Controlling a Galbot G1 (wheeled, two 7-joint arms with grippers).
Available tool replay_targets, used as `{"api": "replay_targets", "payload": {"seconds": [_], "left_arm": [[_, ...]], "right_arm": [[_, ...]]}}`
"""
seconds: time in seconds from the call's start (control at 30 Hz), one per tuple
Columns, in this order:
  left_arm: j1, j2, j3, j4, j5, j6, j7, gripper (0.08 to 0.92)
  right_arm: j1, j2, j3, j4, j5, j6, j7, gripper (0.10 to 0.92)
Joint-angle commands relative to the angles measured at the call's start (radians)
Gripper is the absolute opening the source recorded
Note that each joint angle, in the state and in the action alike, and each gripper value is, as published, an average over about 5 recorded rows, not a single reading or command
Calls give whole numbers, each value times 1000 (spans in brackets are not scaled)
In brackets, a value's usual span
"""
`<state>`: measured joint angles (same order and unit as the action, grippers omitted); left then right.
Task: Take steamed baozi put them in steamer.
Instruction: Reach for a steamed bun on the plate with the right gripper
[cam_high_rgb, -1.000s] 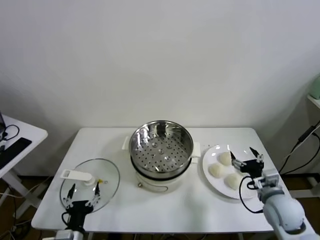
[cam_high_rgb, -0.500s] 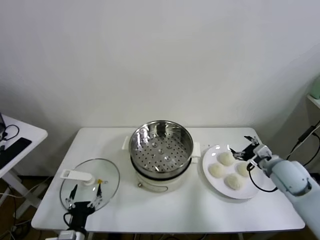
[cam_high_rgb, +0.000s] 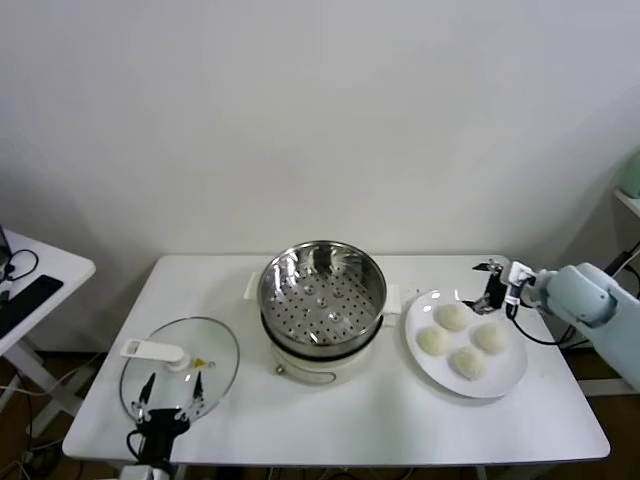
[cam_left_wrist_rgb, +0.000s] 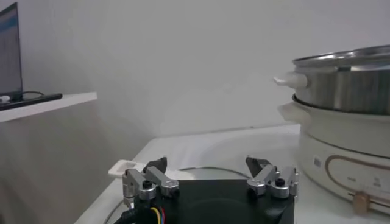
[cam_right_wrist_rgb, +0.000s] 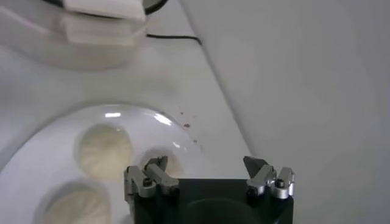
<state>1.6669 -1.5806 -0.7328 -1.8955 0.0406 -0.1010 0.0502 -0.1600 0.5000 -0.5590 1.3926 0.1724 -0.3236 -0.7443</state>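
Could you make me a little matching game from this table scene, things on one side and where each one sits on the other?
Things:
1. steamed baozi
2. steamer
3. glass lid
4. right gripper

Places:
A. flat on the table toward the robot's left
B. on the white plate
C. middle of the table, with nothing in it
D. at the plate's far edge, jaws open

Pairs: 1-B, 2-C, 3-A, 4-D

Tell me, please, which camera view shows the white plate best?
The head view: the whole plate shows, with four baozi on it. The right wrist view shows only part of it, behind the right gripper. The left wrist view shows none.
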Motion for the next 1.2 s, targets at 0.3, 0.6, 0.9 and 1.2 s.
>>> {"api": "replay_targets", "payload": {"seconds": [0.3,0.6,0.9,1.2], "left_arm": [[4,-2,-3,11,9,-9,0,823],[2,-4,-9,19,12,-14,-1,823],[3,-2,-25,32,17,-19,-1,823],[1,-2,-29,41,33,-20,-1,823]], "right_arm": [[552,192,-621,-336,19,172,-300,823],[552,331,-685,-459,13,197,-349,823],[421,373,-610,-542,-42,208,-358,823],[327,417,-505,-645,-110,221,-355,823]]}}
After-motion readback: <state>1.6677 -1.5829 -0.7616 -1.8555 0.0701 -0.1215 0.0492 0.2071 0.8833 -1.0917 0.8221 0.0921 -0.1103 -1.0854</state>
